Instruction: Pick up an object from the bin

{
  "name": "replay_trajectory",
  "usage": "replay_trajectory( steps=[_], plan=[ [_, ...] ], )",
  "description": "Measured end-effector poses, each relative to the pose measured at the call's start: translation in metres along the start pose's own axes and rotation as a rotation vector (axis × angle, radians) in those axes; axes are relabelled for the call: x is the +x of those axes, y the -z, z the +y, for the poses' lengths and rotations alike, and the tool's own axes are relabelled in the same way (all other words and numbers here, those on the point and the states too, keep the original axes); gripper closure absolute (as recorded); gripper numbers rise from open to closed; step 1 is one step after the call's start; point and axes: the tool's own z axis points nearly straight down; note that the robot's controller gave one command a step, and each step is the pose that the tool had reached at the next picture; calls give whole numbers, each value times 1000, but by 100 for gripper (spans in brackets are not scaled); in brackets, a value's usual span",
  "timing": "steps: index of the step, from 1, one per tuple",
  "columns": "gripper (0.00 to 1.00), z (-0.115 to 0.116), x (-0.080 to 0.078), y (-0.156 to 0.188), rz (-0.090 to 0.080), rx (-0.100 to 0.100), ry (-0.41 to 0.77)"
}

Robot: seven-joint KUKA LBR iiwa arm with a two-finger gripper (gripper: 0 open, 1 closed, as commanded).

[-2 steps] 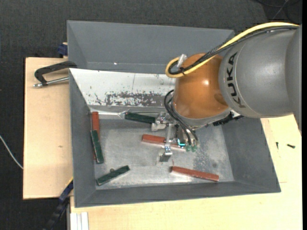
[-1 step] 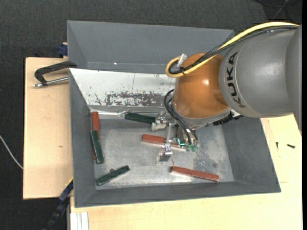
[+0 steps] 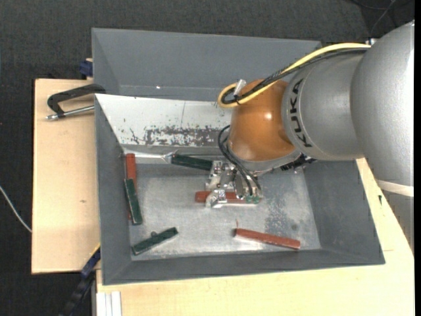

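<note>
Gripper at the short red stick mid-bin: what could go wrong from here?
1. The gripper sits roughly over the middle of the red stick. A loose grasp might let the stick tilt or slip out.
2. The green stick lies close by, toward the far wall. The gripper might knock it on the way up.
</note>
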Motion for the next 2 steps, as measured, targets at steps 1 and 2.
replay_trajectory(
  steps=[1, 2],
  plan=[
    [100, 0, 0, 0, 0, 0, 0],
    [100, 7, -13, 177, -20, 2, 185]
  ],
)
